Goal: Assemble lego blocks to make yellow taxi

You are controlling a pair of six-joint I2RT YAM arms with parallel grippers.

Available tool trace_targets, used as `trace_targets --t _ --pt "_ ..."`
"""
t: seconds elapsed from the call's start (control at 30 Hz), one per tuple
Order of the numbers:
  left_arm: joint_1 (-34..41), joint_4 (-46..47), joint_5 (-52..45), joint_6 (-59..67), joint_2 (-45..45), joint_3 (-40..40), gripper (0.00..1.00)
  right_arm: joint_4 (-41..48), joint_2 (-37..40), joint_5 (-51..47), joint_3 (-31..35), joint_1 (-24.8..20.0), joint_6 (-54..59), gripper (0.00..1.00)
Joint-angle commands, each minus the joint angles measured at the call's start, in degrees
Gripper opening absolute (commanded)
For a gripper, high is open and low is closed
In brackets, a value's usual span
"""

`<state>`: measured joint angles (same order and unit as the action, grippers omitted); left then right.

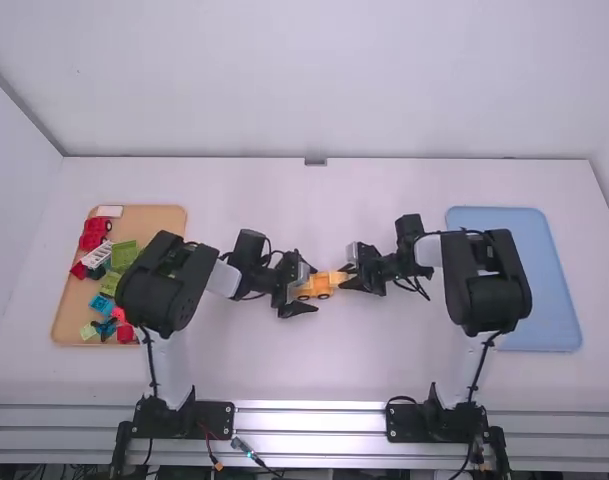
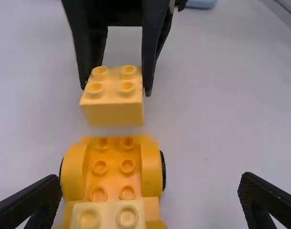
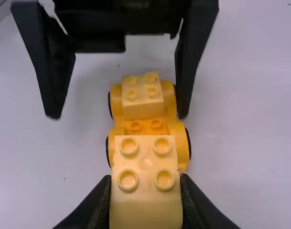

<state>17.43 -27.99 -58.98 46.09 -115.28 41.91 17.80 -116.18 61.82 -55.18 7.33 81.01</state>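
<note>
Between the arms, my left gripper [image 1: 306, 289] stands open around the orange-yellow car base [image 1: 318, 288]; its own fingers [image 2: 147, 200] are wide apart in the left wrist view. The wheeled base [image 2: 100, 167] carries a pale yellow block [image 2: 107, 214] at one end, with bare studs at the other. My right gripper [image 1: 348, 278] is shut on a second pale yellow block [image 2: 113, 107], held apart from and above the base's bare end. In the right wrist view this block [image 3: 146, 191], between the right gripper's fingertips [image 3: 145, 200], hides part of the base [image 3: 177, 143].
An orange tray [image 1: 174, 215] at the left holds several red, green, blue and white pieces. A blue tray [image 1: 564, 300] lies at the right, partly behind the right arm. The white table [image 1: 284, 370] extends around both grippers.
</note>
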Motion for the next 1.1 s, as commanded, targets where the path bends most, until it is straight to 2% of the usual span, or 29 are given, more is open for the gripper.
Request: trace_targets --t 0.0,0.13,0.4,0.77,0.93,1.07 --pt "1.29 0.04 5.27 -0.76 -0.98 0.87 0.99 0.72 -0.72 1.11 -1.46 0.68 0.83 0.20" --pt "1.68 -1.07 7.61 -1.77 -1.97 0.85 0.99 0.50 -0.72 1.16 -1.42 0.94 0.87 0.19" --pt "-0.74 -6.49 1.05 -1.73 -6.34 1.14 1.00 1.09 -0.72 1.20 -1.44 0.98 0.81 0.13" --pt "-1.92 -6.64 -3.19 2.40 -7.63 1.51 0.92 0.48 1.03 -0.31 -0.79 1.01 -2.05 0.10" --pt "-3.76 -6.99 -3.63 2.32 -7.63 0.50 0.93 -3.26 4.83 -3.30 1.66 1.03 -6.08 0.09" --pt "-3.82 -6.91 -5.53 2.91 -7.63 0.59 0.93 -10.19 7.23 -3.65 5.51 0.96 -9.29 0.09"
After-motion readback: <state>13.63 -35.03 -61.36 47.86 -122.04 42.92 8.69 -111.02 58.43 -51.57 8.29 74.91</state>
